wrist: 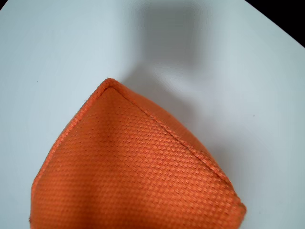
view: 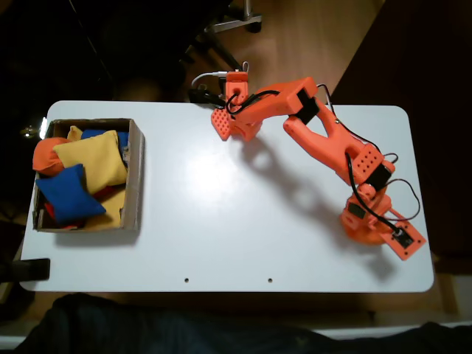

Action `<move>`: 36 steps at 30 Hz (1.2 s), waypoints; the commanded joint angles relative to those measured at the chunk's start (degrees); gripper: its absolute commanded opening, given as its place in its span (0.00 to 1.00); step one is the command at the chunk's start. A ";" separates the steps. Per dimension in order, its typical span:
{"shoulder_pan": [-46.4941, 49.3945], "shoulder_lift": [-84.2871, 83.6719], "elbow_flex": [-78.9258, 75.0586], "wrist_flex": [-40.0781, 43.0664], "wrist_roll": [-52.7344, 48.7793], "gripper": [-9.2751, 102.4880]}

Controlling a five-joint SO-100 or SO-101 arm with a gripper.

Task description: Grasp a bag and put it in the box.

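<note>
Bag (wrist: 138, 171): orange woven fabric, stitched seam along the edges, one corner pointing up-frame in the wrist view, lying on the white surface (wrist: 57, 52). In the fixed view it cannot be made out with certainty from the arm.

Box (view: 135, 173): shallow brown cardboard, low walls, open top, rectangular, sitting at the surface's left end in the fixed view, well apart from the arm. Holds yellow, blue and orange bean bags piled together.

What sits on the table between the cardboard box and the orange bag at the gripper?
Nothing: in the fixed view the white table is bare from the box to the gripper.
</note>
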 commanded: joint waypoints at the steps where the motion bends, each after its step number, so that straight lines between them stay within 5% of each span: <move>1: -0.18 2.81 -0.35 1.93 0.53 0.11; 36: 0.62 22.94 -1.05 13.54 4.39 0.11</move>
